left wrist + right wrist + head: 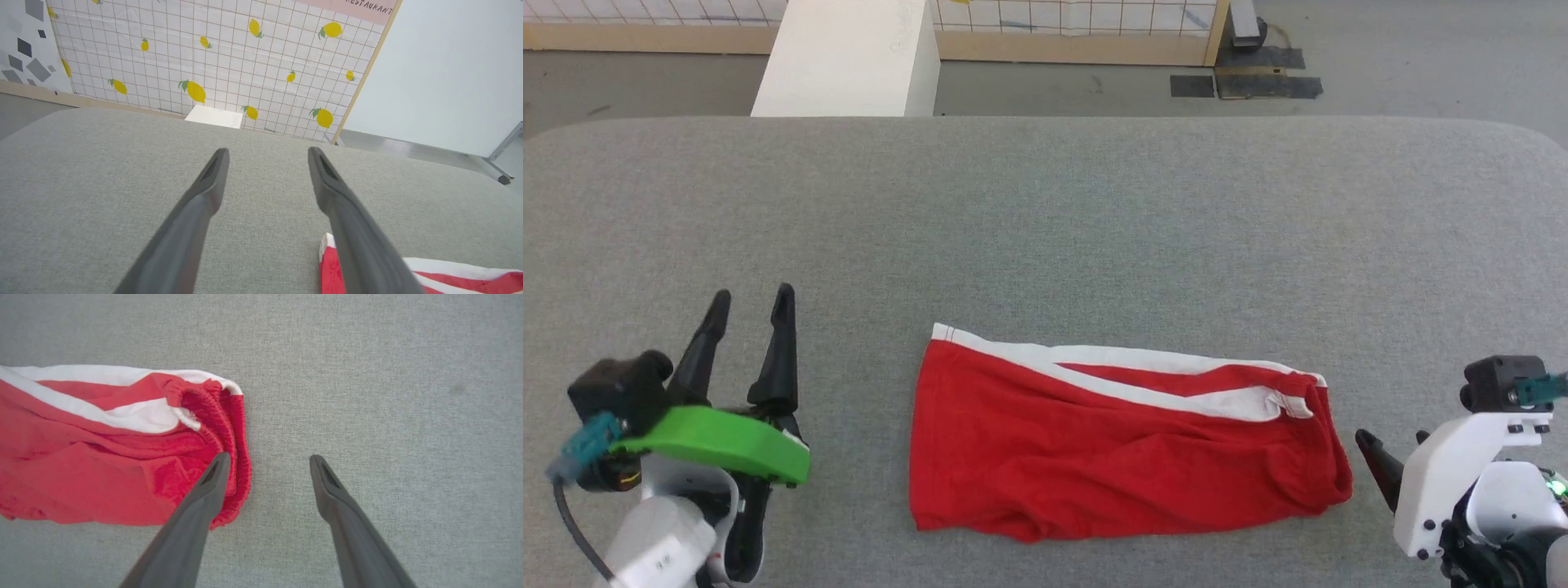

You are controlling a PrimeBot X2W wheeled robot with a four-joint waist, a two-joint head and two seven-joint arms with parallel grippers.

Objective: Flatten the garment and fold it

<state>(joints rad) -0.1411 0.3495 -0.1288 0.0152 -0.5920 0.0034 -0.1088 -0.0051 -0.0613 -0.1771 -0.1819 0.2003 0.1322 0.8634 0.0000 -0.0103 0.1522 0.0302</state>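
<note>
The bright red shorts lie folded over on the grey table, near its front edge, white side stripes on the far side and the gathered waistband at the right end. My left gripper is open and empty, hovering to the left of the shorts' hem. In the left wrist view the left gripper points across bare table, with the hem corner beside its right finger. My right gripper is open just right of the waistband. In the right wrist view the right gripper has its left finger over the waistband's edge.
Beyond the table's far edge stand a white block and a lemon-patterned tiled wall. Dark mats lie on the floor at the back right. Bare grey felt stretches behind and to both sides of the shorts.
</note>
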